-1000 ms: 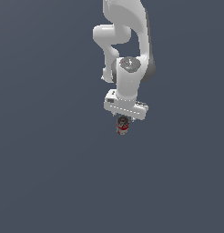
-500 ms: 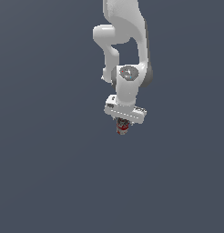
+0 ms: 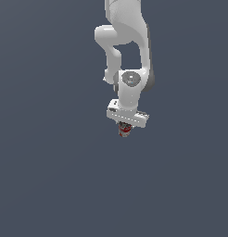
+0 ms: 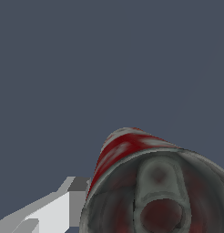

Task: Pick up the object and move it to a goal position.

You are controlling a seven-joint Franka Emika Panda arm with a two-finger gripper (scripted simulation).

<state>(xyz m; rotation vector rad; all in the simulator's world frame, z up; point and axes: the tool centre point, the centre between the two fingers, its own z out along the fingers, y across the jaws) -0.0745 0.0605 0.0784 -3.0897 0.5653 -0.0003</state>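
The white arm hangs down from the top of the exterior view, a bit right of center, and its tool sits around mid-frame. The can pokes out right under the tool's white crossbar, red and white label showing, and it looks narrower than the tool itself. The tool is clamped on the can. In the wrist view the can fills the lower right of the frame, its greyish rim and pull-tab end facing the camera, with one white finger pressed against its side at the lower left. Everything behind is plain dark grey-blue worktop.
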